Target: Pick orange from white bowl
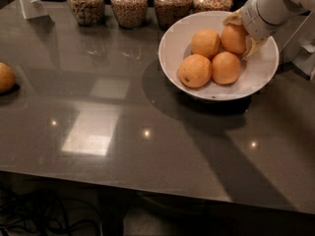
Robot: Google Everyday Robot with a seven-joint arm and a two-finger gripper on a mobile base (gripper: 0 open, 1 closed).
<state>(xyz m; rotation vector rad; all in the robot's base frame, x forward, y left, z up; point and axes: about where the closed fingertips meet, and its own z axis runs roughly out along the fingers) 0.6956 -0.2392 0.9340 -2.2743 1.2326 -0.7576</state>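
Observation:
The white bowl (172,43) stands on the dark table at the back right with several oranges in it. My gripper (241,34) reaches in from the upper right. Its yellowish fingers (230,19) stand on either side of the back-right orange (233,39) and press against it. That orange still sits in the bowl, touching its neighbours. Three more oranges lie beside it: one at the back (205,43), one at the front left (195,71) and one at the front right (226,67).
Several glass jars of grain (129,5) line the table's back edge behind the bowl. A lone orange (5,77) lies at the far left edge. A white stand (30,1) is at the back left corner. A white object (302,48) is right of the bowl.

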